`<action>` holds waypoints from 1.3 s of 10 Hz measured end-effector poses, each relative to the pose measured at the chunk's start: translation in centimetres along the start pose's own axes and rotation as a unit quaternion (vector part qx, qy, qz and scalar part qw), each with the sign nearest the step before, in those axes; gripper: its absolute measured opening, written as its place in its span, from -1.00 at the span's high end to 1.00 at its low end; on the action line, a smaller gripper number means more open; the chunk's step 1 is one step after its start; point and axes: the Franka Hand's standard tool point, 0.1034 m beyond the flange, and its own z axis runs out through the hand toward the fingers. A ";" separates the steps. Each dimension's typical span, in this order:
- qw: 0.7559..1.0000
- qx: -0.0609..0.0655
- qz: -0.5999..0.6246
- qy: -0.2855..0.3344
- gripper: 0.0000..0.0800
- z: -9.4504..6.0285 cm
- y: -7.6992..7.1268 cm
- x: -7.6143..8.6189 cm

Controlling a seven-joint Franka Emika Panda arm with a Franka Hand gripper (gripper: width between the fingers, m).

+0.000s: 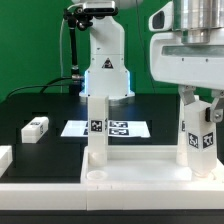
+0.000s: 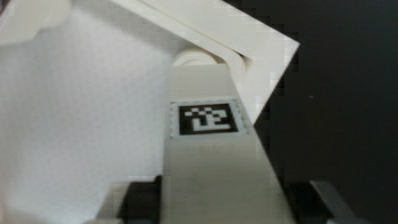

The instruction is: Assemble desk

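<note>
With the gripper clamped on the leg at right of frame, hold it plumb over the tabletop corner and twist gently.

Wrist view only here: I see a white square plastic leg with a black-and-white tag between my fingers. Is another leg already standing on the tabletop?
Observer: Yes, one white square standing leg is upright on the white rimmed tabletop panel, toward the exterior view's left.
Operator: Any spares?
Observer: A loose leg lies flat on the black table, left of the marker board in that view.
Operator: Where's mine?
Observer: The gripper holds the held leg upright toward the exterior view's right.
</note>
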 end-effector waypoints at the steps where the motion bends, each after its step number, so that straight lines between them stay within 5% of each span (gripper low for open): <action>1: 0.998 -0.001 0.067 0.004 0.26 0.0 -0.1 -0.6; 3: 0.988 -0.001 0.152 0.004 0.26 0.1 -0.2 -2.0; 7: 0.977 0.001 0.214 0.002 0.25 0.2 -0.4 -2.2; 9: 0.987 -0.004 0.158 0.002 -0.42 0.1 -0.2 -2.1; 11: 0.998 -0.017 0.055 0.004 -0.59 0.0 0.0 -2.0; 13: 1.000 -0.013 -0.010 0.005 -0.62 0.0 0.1 -2.5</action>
